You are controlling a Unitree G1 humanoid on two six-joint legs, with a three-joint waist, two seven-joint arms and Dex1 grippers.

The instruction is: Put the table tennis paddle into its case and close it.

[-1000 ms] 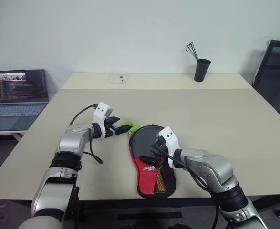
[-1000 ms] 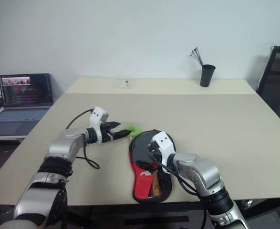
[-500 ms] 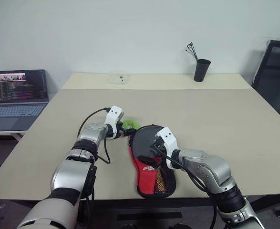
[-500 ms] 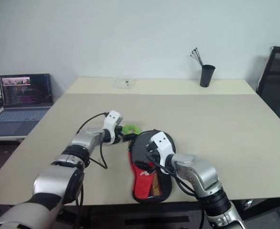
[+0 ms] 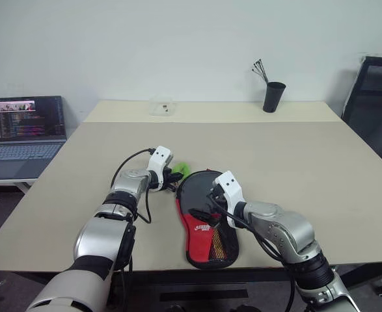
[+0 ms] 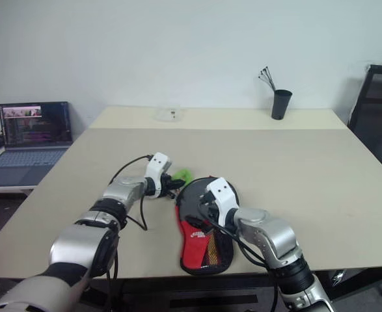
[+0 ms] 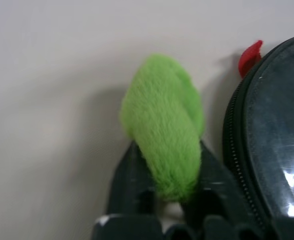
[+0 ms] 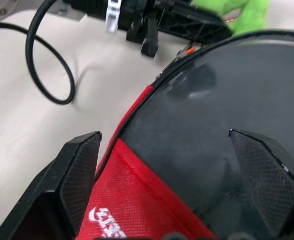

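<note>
Now, left gripper point(image 7: 173, 187): I see its jaws clamped on the fuzzy green tag point(image 7: 163, 135), one black finger point(image 7: 131, 175) on each side of it.
Green tag: lies on the table point(image 5: 295, 156) just beside the round end of the case point(image 5: 207, 218).
Right gripper point(image 8: 174, 170): I see the jaws spread wide, holding nothing, poised over the case's black top and red panel.
Case: flat near the table's front edge, zip running round its rim.
Paddle: I cannot make it out inside.
</note>
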